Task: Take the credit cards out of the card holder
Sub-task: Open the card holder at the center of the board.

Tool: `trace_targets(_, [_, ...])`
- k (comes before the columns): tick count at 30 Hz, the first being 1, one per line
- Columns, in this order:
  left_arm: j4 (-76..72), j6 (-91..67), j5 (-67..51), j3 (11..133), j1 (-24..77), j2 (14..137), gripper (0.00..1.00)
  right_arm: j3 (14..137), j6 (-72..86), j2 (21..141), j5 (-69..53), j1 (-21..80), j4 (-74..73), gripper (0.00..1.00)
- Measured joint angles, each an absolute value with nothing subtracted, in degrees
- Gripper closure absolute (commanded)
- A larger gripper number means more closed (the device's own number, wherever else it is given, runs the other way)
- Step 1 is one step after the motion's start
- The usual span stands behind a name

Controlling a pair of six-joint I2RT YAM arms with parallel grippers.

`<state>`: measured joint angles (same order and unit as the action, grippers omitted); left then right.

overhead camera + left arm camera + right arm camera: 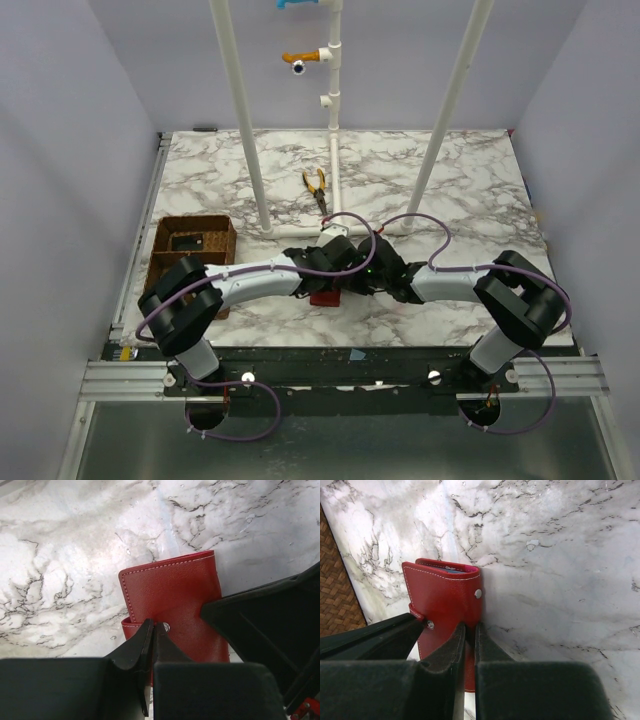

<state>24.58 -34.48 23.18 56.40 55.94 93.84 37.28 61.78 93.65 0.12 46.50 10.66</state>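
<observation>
1. The card holder (324,297) lay shut on the marble tabletop (450,190), close to the middle of its near edge, with both arms meeting over it.
2. My left gripper (152,630) had its fingers fully closed, the tips right at the metal snap (165,627) on the red cover (172,590). I could not tell whether anything was pinched between them.
3. My right gripper (470,630) was all but closed. Only a thin slit remained, and red showed through it at the holder's (442,595) right edge.
4. I could not tell whether those tips pressed on the cover.
5. A woven brown tray (190,250) sat by the left edge.
6. Yellow-handled pliers (316,187) lay farther back, towards the far edge.
</observation>
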Motion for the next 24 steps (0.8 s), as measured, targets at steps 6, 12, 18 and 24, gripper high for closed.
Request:
trace_targets(6, [26.4, -35.5, 22.9, 54.3, 54.4, 88.3, 1.00, 37.3, 61.9, 93.6, 0.2, 46.5, 10.6, 1.00])
trace_targets(12, [29.1, -38.1, 22.3, 52.5, 52.4, 80.5, 1.00, 37.9, 61.6, 93.5, 0.8, 46.8, 10.6, 0.78])
trace_targets(18, [29.5, -40.2, 19.5, 49.8, 51.8, 75.1, 1.00, 40.5, 58.9, 91.9, 3.8, 47.5, 4.6, 0.50])
trace_targets(24, [29.3, -41.2, 17.2, 49.4, 51.4, 69.5, 1.00, 42.0, 56.9, 90.0, 6.4, 48.5, -1.0, 0.30])
